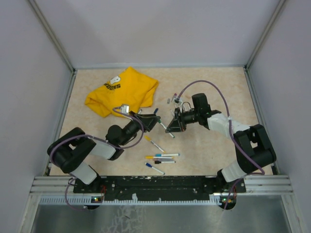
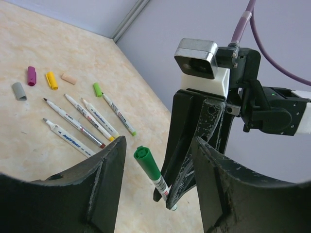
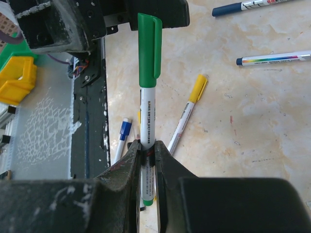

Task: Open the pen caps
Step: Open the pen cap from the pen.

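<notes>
Jaws of right gripper [image 3: 147, 151] pinch green pen [image 3: 147, 114]; left gripper [image 2: 158, 145] gapes around its cap [image 2: 147, 164].

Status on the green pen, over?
Right gripper shut on green pen. Left gripper open, jaws either side of green cap, cap on. Nothing in the way.

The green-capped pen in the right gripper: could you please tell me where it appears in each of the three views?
Top external: the green-capped pen is a thin sliver at table centre, just left of the right gripper.
Left wrist: the pen is at lower centre, tilted, with its cap up-left.
Right wrist: the pen stands upright left of centre, cap at the top.
Shared landmark: the right gripper, clamped on the pen's barrel in every view.
</notes>
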Action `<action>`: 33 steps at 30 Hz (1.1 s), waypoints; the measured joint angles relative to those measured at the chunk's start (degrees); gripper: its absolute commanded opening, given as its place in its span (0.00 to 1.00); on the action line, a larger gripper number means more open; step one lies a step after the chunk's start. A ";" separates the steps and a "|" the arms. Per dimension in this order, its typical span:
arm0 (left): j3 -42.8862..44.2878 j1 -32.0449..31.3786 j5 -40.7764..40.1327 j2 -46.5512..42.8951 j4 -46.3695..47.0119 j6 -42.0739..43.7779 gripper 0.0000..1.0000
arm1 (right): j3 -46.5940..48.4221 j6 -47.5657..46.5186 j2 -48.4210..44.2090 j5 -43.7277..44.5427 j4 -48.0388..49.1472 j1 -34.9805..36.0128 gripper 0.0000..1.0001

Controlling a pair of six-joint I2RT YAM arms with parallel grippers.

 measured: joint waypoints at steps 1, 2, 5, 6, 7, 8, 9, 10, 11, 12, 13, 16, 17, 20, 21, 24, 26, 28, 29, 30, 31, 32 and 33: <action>0.20 -0.39 -0.44 -0.13 -0.11 -0.04 0.58 | 0.00 0.00 0.00 0.00 0.00 0.00 0.00; 0.39 -0.68 -0.68 -0.17 -0.26 -0.11 0.56 | 0.00 0.00 0.00 0.02 0.00 0.00 0.00; 1.27 -1.40 -1.27 -0.17 -1.11 -0.26 0.51 | 0.00 -0.07 0.00 0.07 -0.02 0.00 0.00; 1.44 -1.44 -1.38 -0.17 -1.38 -0.35 0.50 | 0.00 -0.09 0.00 0.07 -0.02 0.00 0.00; 1.62 -1.46 -1.51 -0.17 -1.79 -0.42 0.49 | 0.00 -0.09 0.00 0.07 -0.02 0.00 0.00; 1.77 -1.46 -1.55 -0.17 -2.08 -0.52 0.47 | 0.00 -0.11 0.00 0.11 -0.02 0.00 0.00; 1.84 -1.51 -1.62 -0.17 -2.23 -0.63 0.46 | 0.00 -0.11 0.00 0.15 -0.02 0.00 0.00; 1.88 -1.55 -1.70 -0.17 -2.38 -0.85 0.45 | 0.00 -0.13 0.00 0.15 -0.02 0.00 0.00; 1.88 -1.55 -1.79 -0.15 -2.54 -1.05 0.45 | 0.00 -0.20 0.00 0.15 -0.04 0.00 0.00; 1.88 -1.55 -1.88 -0.09 -2.58 -1.22 0.45 | 0.00 -0.33 0.00 0.15 -0.04 0.00 0.00; 1.92 -1.55 -1.92 0.04 -2.58 -1.31 0.44 | 0.00 -0.42 0.00 0.17 -0.07 0.00 0.00; 2.14 -1.55 -1.90 0.39 -2.73 -1.55 0.44 | 0.00 -0.55 0.00 0.22 -0.07 0.00 0.00; 2.16 -1.55 -1.88 0.48 -2.80 -1.64 0.44 | 0.00 -0.55 0.00 0.26 -0.09 0.00 0.00; 2.21 -1.62 -1.86 0.83 -2.93 -2.05 0.40 | 0.00 -0.55 0.00 0.48 -0.09 0.00 0.00; 2.21 -1.66 -1.84 1.03 -2.91 -2.27 0.39 | 0.00 -0.57 0.00 0.52 -0.13 0.00 0.00; 2.21 -1.81 -1.64 1.92 -2.89 -2.97 0.34 | 0.00 -0.57 0.00 0.70 -0.13 0.00 0.00; 2.21 -2.01 -1.42 2.62 -2.86 -3.37 0.28 | 0.00 -0.61 0.00 0.85 -0.13 0.00 0.00; 2.21 -2.08 -1.29 3.10 -2.86 -3.87 0.15 | 0.00 -0.74 0.00 0.94 -0.17 0.00 0.00; 2.21 -2.08 -1.27 3.21 -2.84 -4.04 0.09 | 0.00 -0.96 0.00 1.01 -0.22 0.00 0.00; 2.25 -2.08 -1.09 3.21 -2.60 -4.61 0.02 | 0.00 -1.27 0.00 1.16 -0.20 0.00 0.00; 2.38 -2.21 -0.90 3.21 -2.32 -4.81 0.00 | 0.00 -1.46 0.00 1.07 -0.24 0.02 0.00; 2.54 -2.29 -0.81 3.21 -2.14 -4.98 0.00 | 0.00 -1.62 0.00 1.01 -0.22 0.02 0.00; 2.62 -2.29 -0.70 3.21 -2.08 -5.07 0.00 | 0.00 -1.84 0.00 0.98 -0.11 0.02 0.00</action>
